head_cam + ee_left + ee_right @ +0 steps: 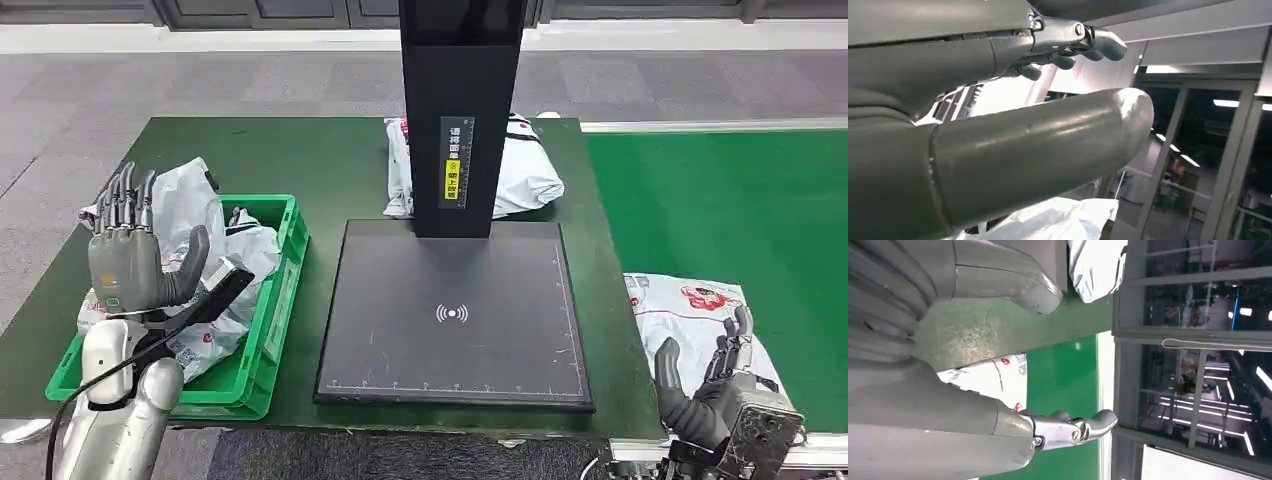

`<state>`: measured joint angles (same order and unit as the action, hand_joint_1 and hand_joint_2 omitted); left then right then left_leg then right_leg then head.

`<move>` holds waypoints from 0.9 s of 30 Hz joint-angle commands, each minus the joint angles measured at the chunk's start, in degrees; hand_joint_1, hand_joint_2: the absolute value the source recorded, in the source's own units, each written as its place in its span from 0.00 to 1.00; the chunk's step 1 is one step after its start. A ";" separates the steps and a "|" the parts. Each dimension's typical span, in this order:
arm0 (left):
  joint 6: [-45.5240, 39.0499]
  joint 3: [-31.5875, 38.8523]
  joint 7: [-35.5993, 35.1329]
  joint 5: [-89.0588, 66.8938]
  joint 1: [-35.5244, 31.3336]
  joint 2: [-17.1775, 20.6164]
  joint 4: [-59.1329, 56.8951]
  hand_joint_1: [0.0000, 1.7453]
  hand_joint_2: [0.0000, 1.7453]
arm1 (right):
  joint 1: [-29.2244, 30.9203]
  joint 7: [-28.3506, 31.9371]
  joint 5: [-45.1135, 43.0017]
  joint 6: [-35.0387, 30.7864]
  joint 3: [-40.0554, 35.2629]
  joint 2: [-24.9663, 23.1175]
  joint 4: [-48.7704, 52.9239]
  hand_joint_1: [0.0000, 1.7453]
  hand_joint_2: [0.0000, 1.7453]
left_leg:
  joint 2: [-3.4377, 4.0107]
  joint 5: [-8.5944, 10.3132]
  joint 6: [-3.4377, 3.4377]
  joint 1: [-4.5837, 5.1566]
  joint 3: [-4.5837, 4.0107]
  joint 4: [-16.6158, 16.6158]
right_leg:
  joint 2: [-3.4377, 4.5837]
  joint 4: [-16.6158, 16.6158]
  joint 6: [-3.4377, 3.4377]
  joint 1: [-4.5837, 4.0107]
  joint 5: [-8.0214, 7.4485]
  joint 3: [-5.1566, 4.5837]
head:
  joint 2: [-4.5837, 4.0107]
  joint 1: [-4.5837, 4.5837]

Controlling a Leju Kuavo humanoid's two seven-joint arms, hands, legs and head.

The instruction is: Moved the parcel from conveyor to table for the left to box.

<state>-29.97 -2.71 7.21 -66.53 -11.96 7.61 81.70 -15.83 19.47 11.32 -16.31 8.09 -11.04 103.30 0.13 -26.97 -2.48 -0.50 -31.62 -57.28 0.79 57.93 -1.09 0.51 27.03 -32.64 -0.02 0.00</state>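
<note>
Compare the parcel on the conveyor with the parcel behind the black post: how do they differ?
The conveyor parcel lies on the green belt beside the right hand; the table parcel lies on the dark green table, partly hidden by the black post. Both are white plastic with red print.

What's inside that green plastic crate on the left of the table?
The green plastic crate holds crumpled white plastic parcel bags with red print. The raised left robot hand covers part of them, so their number and the crate's floor cannot be seen.
</note>
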 commanded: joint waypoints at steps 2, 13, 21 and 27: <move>9.10 -0.38 13.61 32.87 1.48 -5.20 5.92 0.00 1.00 | 5.41 -8.86 12.37 -2.23 3.92 4.22 -12.55 0.00 1.00 | -0.14 0.11 0.13 -0.06 -0.04 0.09 | -0.20 -0.24 0.08 -0.07 -0.12 0.09 | 0.02 0.00; 22.36 -6.88 22.80 51.29 11.34 -15.69 13.57 0.00 1.00 | 25.86 -28.15 50.51 -1.47 14.47 14.75 -39.03 0.00 1.00 | -0.07 0.14 0.48 0.08 -0.16 -0.06 | -0.16 -0.38 0.32 0.06 -0.27 0.12 | 0.00 0.02; 27.02 -5.60 23.33 52.41 9.77 -17.37 11.40 0.00 1.00 | 35.98 -31.59 59.51 4.09 12.79 21.00 -57.05 0.00 1.00 | 0.07 0.09 0.50 0.17 -0.23 -0.23 | 0.01 -0.16 0.37 0.17 -0.28 -0.01 | 0.02 0.02; 28.43 -5.08 22.96 52.68 8.96 -17.53 10.94 0.00 1.00 | 38.63 -31.39 60.92 6.26 11.82 22.25 -63.53 0.00 1.00 | -0.03 0.20 0.60 0.16 -0.34 -0.18 | -0.16 -0.25 0.43 0.15 -0.37 -0.05 | 0.02 0.02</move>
<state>-3.13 -8.00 30.62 -14.23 -1.67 -9.09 95.27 14.69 -12.02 70.86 -12.30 19.52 7.52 58.55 0.03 -26.87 -1.98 -0.29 -31.94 -57.54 0.59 57.90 -0.70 0.72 26.81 -32.72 0.00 0.02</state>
